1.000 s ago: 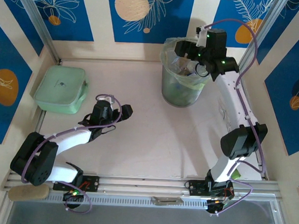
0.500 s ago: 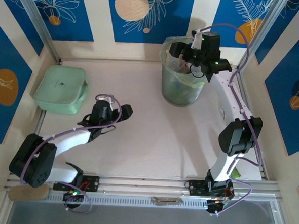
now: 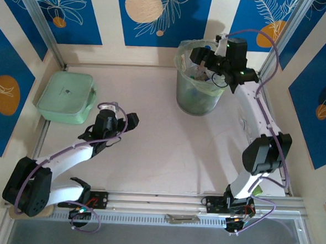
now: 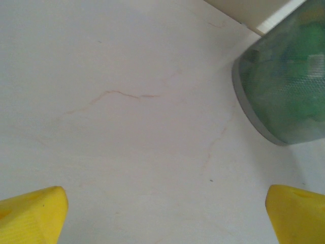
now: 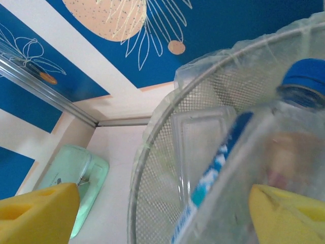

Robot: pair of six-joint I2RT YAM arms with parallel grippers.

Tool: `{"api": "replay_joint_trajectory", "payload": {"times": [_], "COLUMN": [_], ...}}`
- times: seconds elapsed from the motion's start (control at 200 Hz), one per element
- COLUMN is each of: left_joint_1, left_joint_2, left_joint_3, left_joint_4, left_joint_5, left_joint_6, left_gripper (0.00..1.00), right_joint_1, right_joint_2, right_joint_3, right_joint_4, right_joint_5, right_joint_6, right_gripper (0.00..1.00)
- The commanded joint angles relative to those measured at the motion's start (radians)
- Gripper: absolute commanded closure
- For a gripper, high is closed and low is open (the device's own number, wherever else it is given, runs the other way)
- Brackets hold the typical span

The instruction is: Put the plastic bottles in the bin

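Observation:
The bin [image 3: 196, 96], grey-translucent with a pale green bag, stands at the back right of the table. My right gripper [image 3: 199, 55] hangs over its far rim, fingers wide apart. In the right wrist view a clear bottle with a blue cap [image 5: 307, 77] and a blue label lies inside the mesh wall of the bin [image 5: 152, 203], close to the right finger [image 5: 289, 216]; my right gripper [image 5: 162, 218] is open. My left gripper [image 3: 128, 121] is low over the bare table, open with nothing in it [image 4: 165, 216]. Green and blue shapes show through the bin wall [image 4: 284, 86].
A flat mint-green case [image 3: 66, 97] lies at the back left, also visible past the bin's rim [image 5: 71, 173]. The walls with blue panels close the table in at the back and both sides. The pale table [image 3: 161, 149] stretches between the arms.
My left arm has swung back to the left, its elbow now nearer the left edge. My right wrist has shifted slightly over the bin's rim.

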Motion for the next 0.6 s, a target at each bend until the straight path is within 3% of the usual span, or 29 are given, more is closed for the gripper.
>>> {"api": "replay_joint_trajectory", "payload": {"times": [0.0, 0.38, 0.595], "left_joint_1": [0.036, 0.117, 0.136], "left_joint_2": [-0.046, -0.021, 0.045], "left_joint_3": [0.023, 0.064, 0.147], "left_joint_4": [-0.053, -0.037, -0.030], "left_joint_5": [-0.096, -0.259, -0.320], "left_joint_6": [0.078, 0.211, 0.334], "left_gripper": [0.01, 0.01, 0.01], "right_joint_1": [-0.022, -0.136, -0.176], "right_joint_2": [-0.157, -0.608, -0.740], "right_joint_3": [-0.106, -0.681, -0.980], "right_joint_4": [0.006, 0.015, 0.130], "right_joint_5": [0.094, 0.370, 0.451], "right_joint_6": [-0.049, -0.066, -0.051], "right_gripper": [0.11, 0.09, 0.08]}}
